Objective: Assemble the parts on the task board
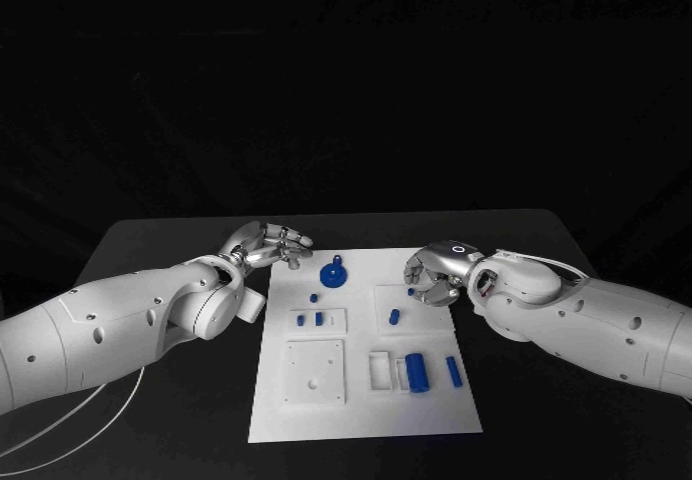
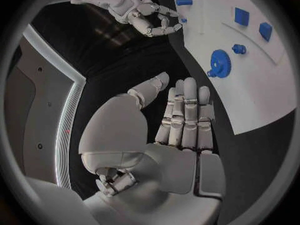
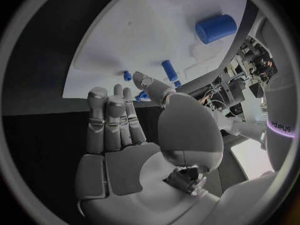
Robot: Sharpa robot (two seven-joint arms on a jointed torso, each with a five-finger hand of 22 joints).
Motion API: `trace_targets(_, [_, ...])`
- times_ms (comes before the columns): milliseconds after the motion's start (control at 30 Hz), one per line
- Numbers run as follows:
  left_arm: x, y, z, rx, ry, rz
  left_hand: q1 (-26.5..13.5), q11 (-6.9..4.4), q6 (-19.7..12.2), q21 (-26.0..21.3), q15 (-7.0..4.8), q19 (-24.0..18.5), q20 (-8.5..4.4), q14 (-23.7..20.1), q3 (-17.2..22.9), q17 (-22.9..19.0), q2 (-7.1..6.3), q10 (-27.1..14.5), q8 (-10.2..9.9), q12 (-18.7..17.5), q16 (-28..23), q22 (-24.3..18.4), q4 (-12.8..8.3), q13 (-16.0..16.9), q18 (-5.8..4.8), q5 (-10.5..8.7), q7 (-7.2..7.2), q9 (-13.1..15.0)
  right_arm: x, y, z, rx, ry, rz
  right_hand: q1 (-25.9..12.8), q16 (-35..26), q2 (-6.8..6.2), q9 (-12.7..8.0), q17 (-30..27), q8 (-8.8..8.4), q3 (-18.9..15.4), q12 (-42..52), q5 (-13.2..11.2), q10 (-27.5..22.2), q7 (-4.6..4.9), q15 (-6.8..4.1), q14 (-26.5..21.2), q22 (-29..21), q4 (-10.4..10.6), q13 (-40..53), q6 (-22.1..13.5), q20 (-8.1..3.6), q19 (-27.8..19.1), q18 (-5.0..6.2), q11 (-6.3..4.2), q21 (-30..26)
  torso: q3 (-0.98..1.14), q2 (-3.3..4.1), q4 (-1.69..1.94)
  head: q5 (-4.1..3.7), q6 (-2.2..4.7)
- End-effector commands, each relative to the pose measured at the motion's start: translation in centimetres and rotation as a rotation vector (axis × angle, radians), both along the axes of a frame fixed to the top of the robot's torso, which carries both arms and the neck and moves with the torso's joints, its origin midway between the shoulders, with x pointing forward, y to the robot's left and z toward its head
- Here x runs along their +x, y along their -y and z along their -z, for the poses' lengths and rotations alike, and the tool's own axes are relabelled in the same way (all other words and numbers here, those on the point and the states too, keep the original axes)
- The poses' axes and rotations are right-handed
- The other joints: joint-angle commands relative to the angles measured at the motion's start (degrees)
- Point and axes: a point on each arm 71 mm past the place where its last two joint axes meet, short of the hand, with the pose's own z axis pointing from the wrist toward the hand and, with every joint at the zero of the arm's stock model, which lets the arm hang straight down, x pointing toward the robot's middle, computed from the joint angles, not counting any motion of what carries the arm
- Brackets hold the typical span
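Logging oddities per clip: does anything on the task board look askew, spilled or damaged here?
Nothing stands out. The task board lies flat and looks intact, with the blue gear, blue cylinder and smaller blue parts on it, none spilled onto the table. The left hand and right hand hold nothing.

The white task board [image 1: 361, 400] lies flat at the table's centre, long side running from 12 to 6 o'clock. A blue gear [image 1: 333, 275] sits near its 12 o'clock edge, with a small blue peg [image 1: 315, 297] and two short blue pieces [image 1: 310, 320] toward 10 o'clock. A blue pin [image 1: 394, 316] lies at about 2 o'clock, while a thick blue cylinder [image 1: 417, 372] and a slim blue bar [image 1: 453, 371] lie toward 4 o'clock.
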Motion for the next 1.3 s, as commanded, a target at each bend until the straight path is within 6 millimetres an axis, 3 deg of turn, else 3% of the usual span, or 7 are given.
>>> trace_targets(33, [0.0, 0.2, -0.3, -0.051, 0.010, 0.006, -0.26, 0.25, -0.45, -0.26, 0.45, -0.22, -0.41, 0.05, -0.26, -0.06, 0.32, -0.19, 0.37, -0.21, -0.31, -0.09, -0.06, -0.06, -0.64, -0.10, 0.11, 0.08, 0.0, -0.2, 0.3, -0.053, 0.026, -0.003, 0.23, 0.24, -0.23, -0.08, -0.13, 0.09, 0.41, -0.31, -0.25, 0.74, -0.01, 0.03, 0.23, 0.38, 0.12, -0.16, 0.36, -0.07, 0.57, 2.70, 0.16, -0.40, 0.00, -0.03, 0.00, 0.07, -0.20])
trace_targets(467, [0.0, 0.2, -0.3, -0.062, 0.005, 0.006, -0.39, 0.22, -0.44, -0.40, 0.50, -0.26, -0.36, 0.09, -0.37, -0.04, 0.38, -0.12, 0.41, -0.17, -0.54, -0.08, 0.00, -0.03, -0.67, -0.14, 0.10, 0.10, -0.1, -0.8, 1.3, -0.088, 0.041, -0.004, 0.28, 0.44, -0.30, -0.11, -0.54, 0.48, 1.94, -0.63, -1.87, 2.66, -0.40, -0.41, 0.45, 0.44, 1.16, -0.52, 1.33, -0.09, 0.93, 2.70, -0.30, -0.55, 0.01, -0.03, -0.05, 0.26, -0.42])
trace_targets(567, [0.0, 0.2, -0.3, -0.065, 0.003, 0.005, -0.50, 0.21, -0.45, -0.46, 0.53, -0.29, -0.33, 0.09, -0.45, -0.02, 0.40, -0.10, 0.42, -0.16, -0.65, -0.08, 0.06, -0.02, -0.69, -0.17, 0.10, 0.11, -0.1, -0.9, 1.5, -0.095, 0.043, -0.001, 0.41, 0.58, -0.09, -0.06, -0.69, 0.81, 3.68, -0.57, -3.32, 3.70, -0.74, -0.71, 0.70, 0.46, 2.39, -0.51, 2.13, -0.10, 1.22, 2.70, -0.61, -0.56, 0.01, -0.02, -0.01, 0.28, -0.48])
trace_targets(967, [0.0, 0.1, -0.3, -0.065, -0.005, 0.005, -0.64, 0.21, -0.48, -0.56, 0.56, -0.31, -0.30, 0.12, -0.58, 0.02, 0.43, -0.09, 0.43, -0.15, -0.82, -0.06, 0.13, -0.01, -0.70, -0.24, 0.11, 0.11, -0.1, -1.2, 2.1, -0.125, 0.057, 0.002, 0.57, 0.82, 0.07, -0.09, -0.92, 1.11, 6.02, -0.83, -3.70, 5.08, -1.08, -1.08, 0.88, 0.70, 3.73, -0.59, 3.01, -0.33, 1.52, 2.70, -0.98, -0.44, 0.01, 0.01, -0.05, 0.31, -0.65])
trace_targets(1300, [-0.1, 0.1, -0.2, -0.065, -0.010, 0.007, -0.63, 0.21, -0.52, -0.60, 0.57, -0.32, -0.30, 0.13, -0.62, 0.05, 0.43, -0.11, 0.42, -0.16, -0.90, -0.04, 0.11, -0.01, -0.69, -0.26, 0.12, 0.11, -0.3, -1.3, 2.3, -0.177, 0.096, 0.011, 1.67, 1.05, 0.07, 0.47, -1.02, 2.49, 8.57, 0.09, -3.83, 8.30, -2.17, -2.20, 0.96, 0.98, 4.14, 0.23, 5.52, -0.81, 1.68, 2.70, -2.14, -0.10, 0.00, -0.03, -0.07, 0.25, -0.99])
